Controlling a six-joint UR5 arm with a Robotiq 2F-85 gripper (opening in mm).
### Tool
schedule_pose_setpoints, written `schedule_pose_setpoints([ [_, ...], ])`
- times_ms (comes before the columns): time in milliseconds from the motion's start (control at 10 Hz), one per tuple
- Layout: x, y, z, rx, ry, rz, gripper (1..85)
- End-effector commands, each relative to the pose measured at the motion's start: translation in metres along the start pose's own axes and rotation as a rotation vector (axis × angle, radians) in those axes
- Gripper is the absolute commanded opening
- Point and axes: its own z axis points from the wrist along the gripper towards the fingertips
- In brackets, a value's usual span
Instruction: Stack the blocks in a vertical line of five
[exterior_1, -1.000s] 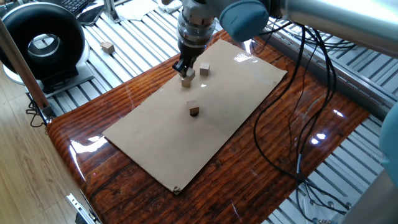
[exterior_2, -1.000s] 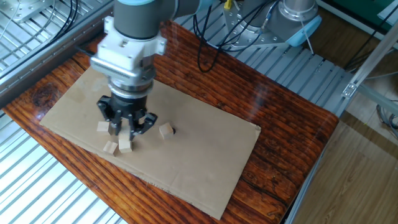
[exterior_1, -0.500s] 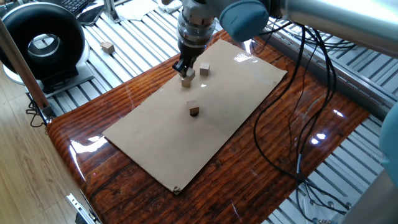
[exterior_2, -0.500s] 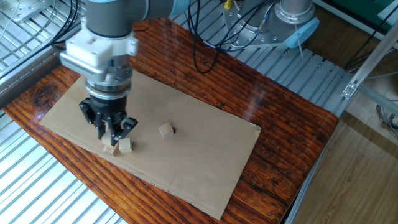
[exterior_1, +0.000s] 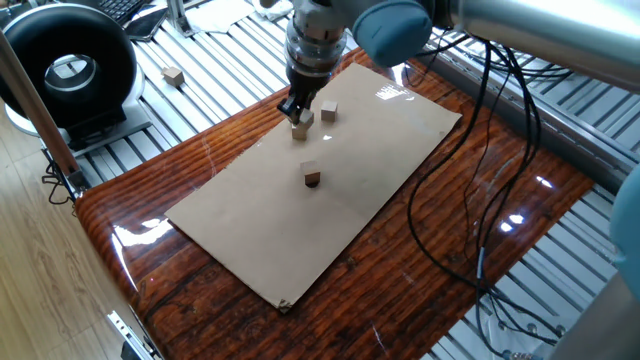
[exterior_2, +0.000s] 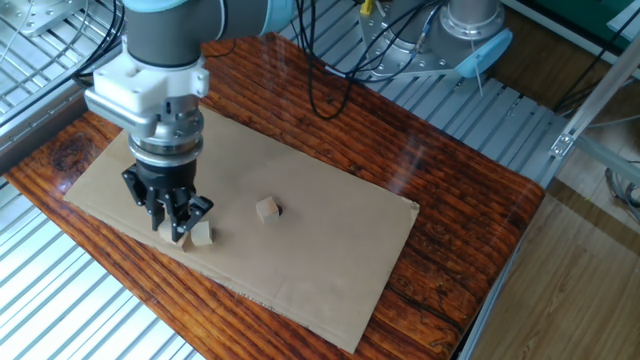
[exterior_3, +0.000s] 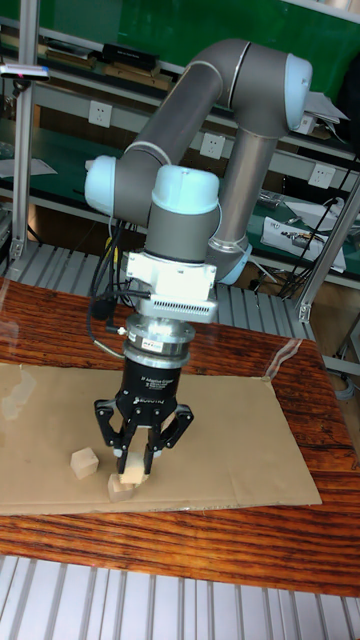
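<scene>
At the near edge, a strip of glossy dark wooden table (exterior_3: 200, 540) is left bare in front of a flat cardboard sheet (exterior_3: 230, 450). The work is crowded close to the sheet's near edge, toward its left end. A loose block (exterior_3: 84, 462) rests there on the cardboard, just beside the gripper (exterior_3: 135, 472) and apart from it. The gripper is pointed down at a slight tilt, and its fingers are closed on the sides of a clamped block (exterior_3: 134, 464). This block is seated on a bottom block (exterior_3: 119, 489) that lies on the sheet, slightly offset from it.

To the right of the gripper, a wide stretch of cardboard is left open as far as the sheet's right edge. Small white writing is seen on the gripper's black body but is too small to be read.

Farther along the sheet, a lone block (exterior_2: 267, 209) stands well apart from the others, with a small dark spot (exterior_2: 279, 211) touching its side.

Beyond the table edge, a stray block (exterior_1: 174, 75) lies on ribbed metal flooring, well apart from the rest.
</scene>
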Motion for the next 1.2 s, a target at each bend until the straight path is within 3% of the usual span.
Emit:
schedule_pose_setpoints([
  [0, 0.005, -0.002, 0.008, -0.006, 0.022, 0.014, 1.0],
  [300, 0.002, -0.006, 0.013, 0.008, 0.010, -0.011, 1.0],
  [500, -0.015, -0.006, 0.009, 0.013, -0.032, -0.035, 1.0],
  [700, -0.046, 0.001, 0.007, 0.011, -0.117, -0.069, 1.0],
  [900, -0.081, 0.019, 0.004, -0.036, -0.237, -0.100, 1.0],
  [1000, -0.088, 0.025, 0.007, -0.054, -0.268, -0.107, 1.0],
  [1100, -0.087, 0.023, 0.012, -0.046, -0.268, -0.121, 1.0],
])
